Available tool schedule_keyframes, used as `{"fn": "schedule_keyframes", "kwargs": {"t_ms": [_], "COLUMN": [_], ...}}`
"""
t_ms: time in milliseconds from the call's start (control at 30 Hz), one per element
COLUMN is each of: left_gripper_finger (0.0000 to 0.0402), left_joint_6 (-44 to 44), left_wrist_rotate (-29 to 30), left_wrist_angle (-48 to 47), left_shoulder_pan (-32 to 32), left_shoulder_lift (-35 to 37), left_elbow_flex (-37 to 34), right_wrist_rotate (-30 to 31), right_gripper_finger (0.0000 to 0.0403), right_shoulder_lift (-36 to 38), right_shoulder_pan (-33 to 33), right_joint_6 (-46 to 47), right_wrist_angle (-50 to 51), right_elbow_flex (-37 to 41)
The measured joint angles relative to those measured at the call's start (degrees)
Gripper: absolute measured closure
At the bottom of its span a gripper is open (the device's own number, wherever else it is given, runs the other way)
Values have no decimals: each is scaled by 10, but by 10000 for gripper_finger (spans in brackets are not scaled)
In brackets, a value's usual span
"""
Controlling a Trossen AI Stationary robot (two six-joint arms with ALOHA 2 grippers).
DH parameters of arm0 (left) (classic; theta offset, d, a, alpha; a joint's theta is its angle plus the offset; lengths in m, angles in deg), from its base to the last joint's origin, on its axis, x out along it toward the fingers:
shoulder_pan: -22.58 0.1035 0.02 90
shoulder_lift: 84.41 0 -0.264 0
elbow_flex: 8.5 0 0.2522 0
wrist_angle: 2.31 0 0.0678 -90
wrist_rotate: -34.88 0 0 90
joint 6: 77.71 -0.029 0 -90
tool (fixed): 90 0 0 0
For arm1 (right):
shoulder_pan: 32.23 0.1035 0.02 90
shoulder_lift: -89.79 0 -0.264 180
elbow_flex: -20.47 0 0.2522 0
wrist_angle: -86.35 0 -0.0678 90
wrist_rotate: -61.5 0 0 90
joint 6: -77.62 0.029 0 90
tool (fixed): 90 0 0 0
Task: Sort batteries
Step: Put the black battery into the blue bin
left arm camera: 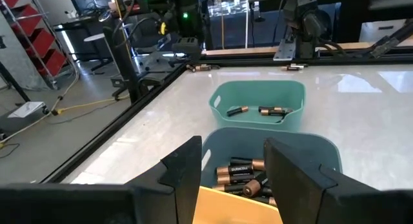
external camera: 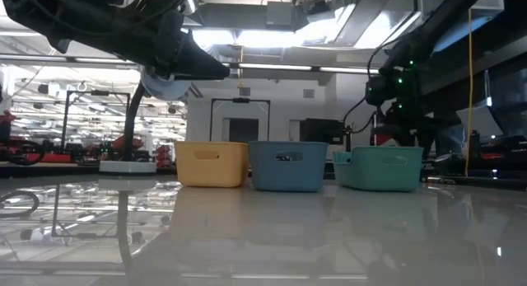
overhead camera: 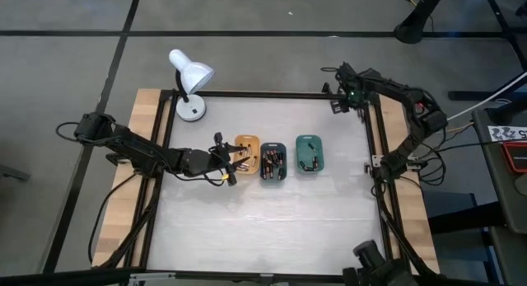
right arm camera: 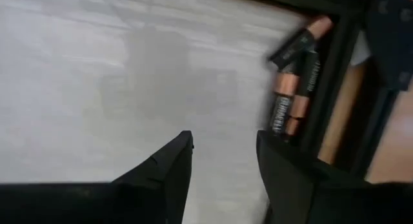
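Note:
Three small trays stand in a row mid-table: orange [overhead camera: 247, 146], dark teal [overhead camera: 273, 165] and green [overhead camera: 310, 154]. Batteries [left arm camera: 240, 172] lie heaped in the dark teal tray, and a few [left arm camera: 258, 110] lie in the green one [left arm camera: 258, 101]. More batteries [right arm camera: 290, 88] lie on the table against the black frame rail at the far right corner. My left gripper [left arm camera: 232, 153] stands open, level, over the orange tray's near-left edge [left arm camera: 239, 211]. My right gripper [right arm camera: 222, 143] is open and points down over bare table beside the corner batteries, with nothing between its fingers.
A white desk lamp [overhead camera: 189, 80] stands at the table's far left corner. A black frame rail [overhead camera: 372, 138] runs around the tabletop. Loose batteries [left arm camera: 200, 68] lie by the right rail. The near half of the table [overhead camera: 263, 228] is bare.

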Motion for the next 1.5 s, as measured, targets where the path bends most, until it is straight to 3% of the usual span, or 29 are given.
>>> {"fn": "schedule_keyframes", "kwargs": {"t_ms": [367,767,1033,1233,1500], "left_gripper_finger": [245,245,245,245,245], "left_joint_6": [5,5,5,5,6], "left_wrist_rotate": [0,-2,-2,-2,-3], "left_wrist_angle": [2,2,2,2,2], "left_shoulder_pan": [0,0,0,0,0], "left_shoulder_lift": [0,0,0,0,0], "left_elbow_flex": [0,0,0,0,0], "right_wrist_rotate": [-5,25,20,24,139], "right_gripper_finger": [230,261,266,231,158], "right_shoulder_lift": [-46,-86,-116,-138,-140], "right_shoulder_pan": [-27,-37,-39,-34,15], "right_joint_6": [12,-78,-61,-218,-464], "right_wrist_angle": [-37,9,47,102,100], "right_elbow_flex": [-16,-60,-99,-119,-119]}}
